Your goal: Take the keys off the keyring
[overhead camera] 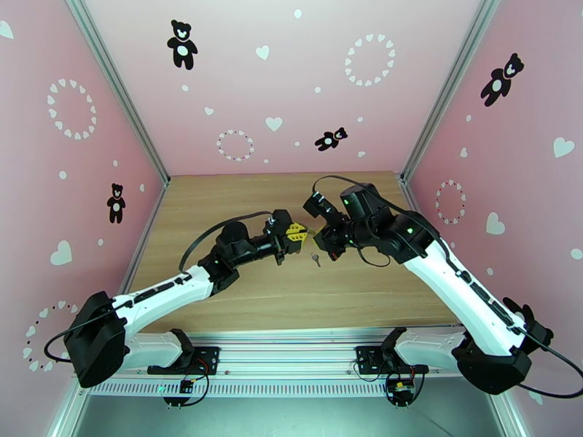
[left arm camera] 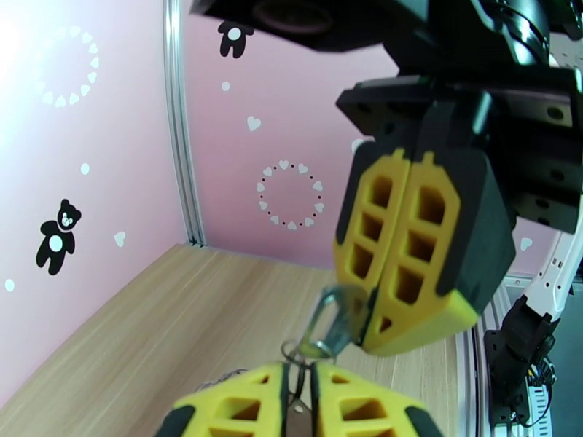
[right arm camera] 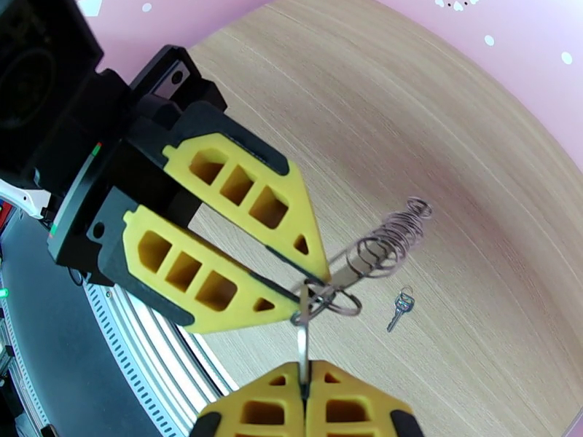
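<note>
Both arms meet above the middle of the light wooden tabletop [right arm camera: 452, 140]. The left gripper [right arm camera: 310, 284] is pinched on the thin oval wire keyring [right arm camera: 339, 312], held in the air; its silvery coiled chain [right arm camera: 390, 238] trails off to the side. The right gripper [right arm camera: 302, 367] is clenched on a flat silvery metal tab [right arm camera: 302, 336] hanging from that ring; key or clasp, cannot tell. One small silvery round-headed key [right arm camera: 399, 307] lies loose on the wood below.
</note>
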You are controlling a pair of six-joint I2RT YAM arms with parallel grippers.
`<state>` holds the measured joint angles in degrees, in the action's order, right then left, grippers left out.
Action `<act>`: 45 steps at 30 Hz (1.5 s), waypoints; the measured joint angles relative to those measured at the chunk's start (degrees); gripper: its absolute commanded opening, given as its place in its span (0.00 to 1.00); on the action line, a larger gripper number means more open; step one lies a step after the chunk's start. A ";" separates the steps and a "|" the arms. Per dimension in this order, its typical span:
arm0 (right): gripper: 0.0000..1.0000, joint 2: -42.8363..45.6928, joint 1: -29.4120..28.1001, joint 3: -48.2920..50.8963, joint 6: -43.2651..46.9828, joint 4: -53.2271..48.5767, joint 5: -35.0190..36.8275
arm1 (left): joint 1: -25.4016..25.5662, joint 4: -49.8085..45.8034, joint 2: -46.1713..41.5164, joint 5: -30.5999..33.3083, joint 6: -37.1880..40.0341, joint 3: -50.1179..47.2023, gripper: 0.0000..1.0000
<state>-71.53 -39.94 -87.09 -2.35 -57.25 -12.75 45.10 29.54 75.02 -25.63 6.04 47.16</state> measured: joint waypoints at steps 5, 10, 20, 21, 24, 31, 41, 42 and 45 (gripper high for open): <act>0.00 0.02 0.00 0.00 -0.04 -0.22 0.74 | 0.00 -0.68 0.63 -1.66 0.42 0.52 0.09; 0.00 0.17 -0.02 -0.28 -1.66 -0.74 0.92 | 0.00 -1.75 0.44 -1.97 -0.20 0.59 0.34; 0.00 -1.57 -0.02 -2.38 -9.31 -2.47 1.99 | -0.07 -9.79 -7.78 5.01 -3.87 0.37 0.66; 0.00 -2.10 -0.02 -2.75 -10.27 -2.45 2.14 | -0.04 -9.57 -8.50 5.81 -4.26 -0.17 0.70; 0.00 -3.30 -0.07 -3.26 -13.66 -2.12 3.30 | 0.57 -9.01 -9.46 8.48 -4.83 -2.43 0.72; 0.00 -4.61 -0.07 -4.24 -20.68 -1.51 4.17 | 3.56 -3.21 -8.04 14.21 -5.33 -7.28 0.78; 0.00 -7.15 -1.25 -4.61 -27.39 2.01 2.58 | 4.24 2.47 -4.81 19.17 -7.34 -7.74 0.76; 0.00 -7.50 -1.25 -4.61 -27.74 2.43 2.38 | 4.24 2.49 -4.17 20.13 -7.54 -7.56 0.72; 0.00 -7.93 -1.25 -4.63 -28.39 3.30 2.03 | 4.24 2.58 -2.12 23.67 -7.63 -7.23 0.67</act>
<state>-79.46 -41.19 -91.72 -30.74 -53.95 -10.72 49.34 32.12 72.90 -1.96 -1.58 39.92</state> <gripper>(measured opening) 0.031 0.697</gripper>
